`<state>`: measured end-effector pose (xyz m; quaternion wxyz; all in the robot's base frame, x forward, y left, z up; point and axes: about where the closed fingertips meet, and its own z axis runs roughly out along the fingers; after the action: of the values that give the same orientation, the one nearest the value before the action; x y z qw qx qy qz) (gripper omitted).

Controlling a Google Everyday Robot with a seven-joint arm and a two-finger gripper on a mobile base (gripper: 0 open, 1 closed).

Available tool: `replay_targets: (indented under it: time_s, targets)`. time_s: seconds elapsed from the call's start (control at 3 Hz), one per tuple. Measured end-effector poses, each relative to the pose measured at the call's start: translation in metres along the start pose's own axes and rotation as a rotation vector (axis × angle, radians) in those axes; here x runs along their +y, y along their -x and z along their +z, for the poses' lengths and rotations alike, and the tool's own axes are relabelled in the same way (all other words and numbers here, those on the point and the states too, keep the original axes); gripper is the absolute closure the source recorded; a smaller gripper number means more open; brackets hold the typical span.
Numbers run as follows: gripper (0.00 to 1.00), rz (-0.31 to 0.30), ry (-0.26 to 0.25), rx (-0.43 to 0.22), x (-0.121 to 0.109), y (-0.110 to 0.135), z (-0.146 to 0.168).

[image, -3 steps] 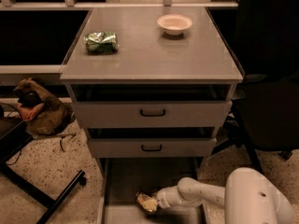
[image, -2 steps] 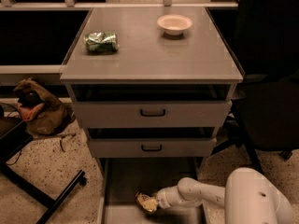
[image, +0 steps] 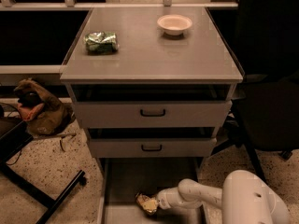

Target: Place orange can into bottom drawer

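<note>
The orange can (image: 145, 203) is small and dented, with tan-orange print. It lies low inside the bottom drawer (image: 121, 181), the pulled-out grey tray under the cabinet, near the drawer's front middle. My gripper (image: 156, 203) reaches in from the right on a white arm and is at the can's right side, touching it. The can looks to be resting on or just above the drawer floor.
A green can (image: 101, 42) and a white bowl (image: 174, 24) sit on the cabinet top (image: 149, 55). Two shallower drawers with black handles (image: 153, 112) stand slightly open above. A brown bag (image: 39, 108) and black chair legs (image: 46, 192) are on the floor at left, a dark chair (image: 266, 120) at right.
</note>
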<state>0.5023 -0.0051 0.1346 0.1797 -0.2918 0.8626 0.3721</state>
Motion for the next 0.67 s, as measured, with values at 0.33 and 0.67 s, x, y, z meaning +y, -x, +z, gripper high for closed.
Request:
replay_targets:
  time_s: [0.33, 0.67]
  targets:
    - [0.81, 0.000, 0.000, 0.000, 0.0000, 0.0000, 0.0000]
    - [0.58, 0.000, 0.000, 0.000, 0.0001, 0.0000, 0.0000]
